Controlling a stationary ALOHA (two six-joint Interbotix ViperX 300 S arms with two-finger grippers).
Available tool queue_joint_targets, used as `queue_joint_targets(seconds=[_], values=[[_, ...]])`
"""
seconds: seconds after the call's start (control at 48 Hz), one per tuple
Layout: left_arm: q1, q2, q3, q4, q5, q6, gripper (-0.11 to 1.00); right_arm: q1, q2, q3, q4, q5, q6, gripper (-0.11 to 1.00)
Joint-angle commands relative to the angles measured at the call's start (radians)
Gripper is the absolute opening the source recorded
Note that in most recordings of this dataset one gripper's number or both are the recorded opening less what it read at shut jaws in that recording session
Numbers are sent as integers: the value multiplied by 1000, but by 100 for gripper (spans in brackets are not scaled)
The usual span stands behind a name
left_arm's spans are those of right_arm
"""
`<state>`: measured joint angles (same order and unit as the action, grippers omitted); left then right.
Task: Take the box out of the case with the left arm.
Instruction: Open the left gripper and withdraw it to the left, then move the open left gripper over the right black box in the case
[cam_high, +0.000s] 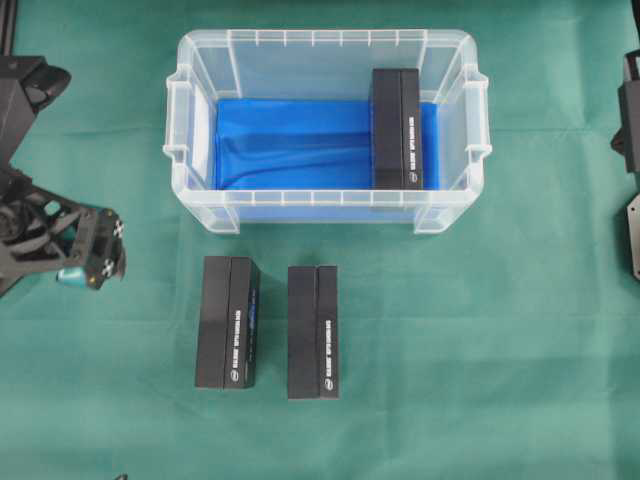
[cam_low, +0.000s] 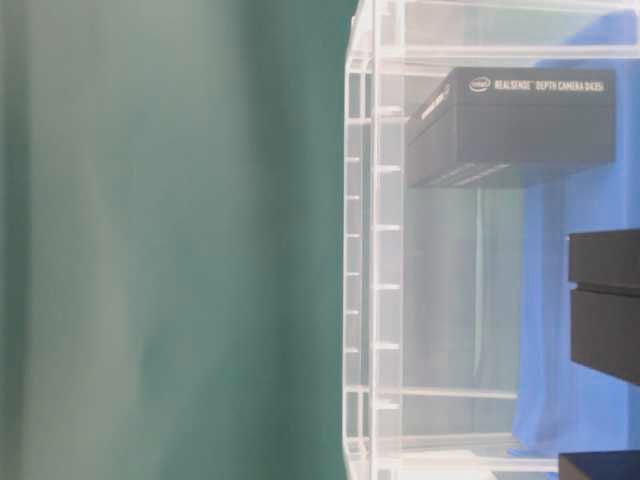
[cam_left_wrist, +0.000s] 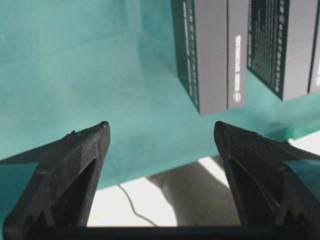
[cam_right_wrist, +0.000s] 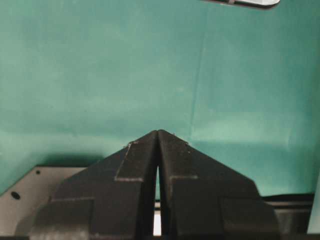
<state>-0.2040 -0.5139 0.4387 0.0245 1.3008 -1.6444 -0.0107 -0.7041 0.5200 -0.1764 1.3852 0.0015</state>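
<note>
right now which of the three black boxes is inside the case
The box at the case's right end; the other two boxes lie outside on the cloth.

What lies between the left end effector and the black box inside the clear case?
Overhead: the clear plastic case's left wall and blue lining.

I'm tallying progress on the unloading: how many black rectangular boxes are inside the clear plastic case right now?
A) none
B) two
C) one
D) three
C: one black rectangular box stands at the right end of the clear plastic case; two others lie on the green cloth outside.
</note>
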Motion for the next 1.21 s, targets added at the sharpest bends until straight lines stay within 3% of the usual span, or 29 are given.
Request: queue_joint_targets(seconds=[0.0, 0.479, 0.708, 1.188], values=[[44, -6, -8, 3, 3, 21, 97, 0, 2, -12, -2, -5, 2, 0], [414, -18, -8, -2, 89, 339, 97, 0, 5, -12, -3, -5, 2, 0], [537, -17, -3, -2, 91, 457, 97, 0, 5, -12, -3, -5, 2, 0], [557, -6, -5, -11, 95, 472, 97, 0, 5, -12, -3, -2, 2, 0]])
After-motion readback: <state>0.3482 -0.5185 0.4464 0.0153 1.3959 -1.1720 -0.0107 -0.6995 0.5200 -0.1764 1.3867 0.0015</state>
